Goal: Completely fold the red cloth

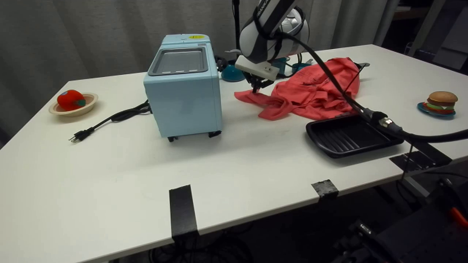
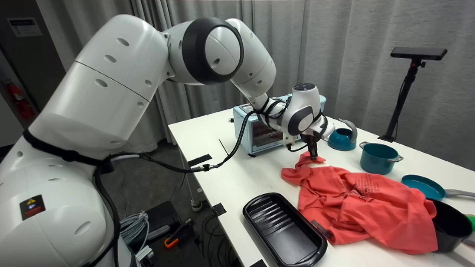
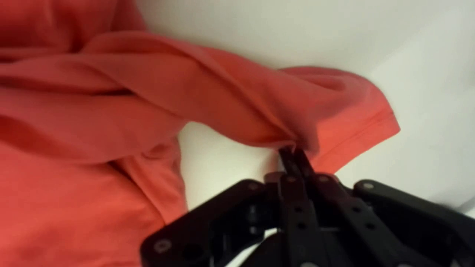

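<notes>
1. The red cloth lies rumpled on the white tabletop, between the edge with black tape and the edge along the curtain; faint dark lettering shows on it in an exterior view.
2. A narrow, twisted length of the red cloth reaches from the main heap toward the blue toaster oven and finishes in a hemmed end.
3. Near that hem the gripper points down, its two fingers pressed together with a fold of the red cloth pinched at the tips; in the wrist view, creases run into that spot.
4. The black tray sits by the taped edge, just beside the red cloth; whether the two touch, I cannot tell.
5. Along the curtain-side edge are a teal kettle, a teal pot and a teal frying pan; past the pan, the red cloth partly hides a black pot.
6. The toaster oven stands upright and apart from the red cloth, its power cord trailing across the tabletop toward the side edge.
7. By that side edge, near the corner at the curtain, a beige bowl holds a red tomato.
8. Past the tray, toward the opposite side edge, a burger rests on a small blue plate.
9. The black tape runs over its edge in separate strips.
</notes>
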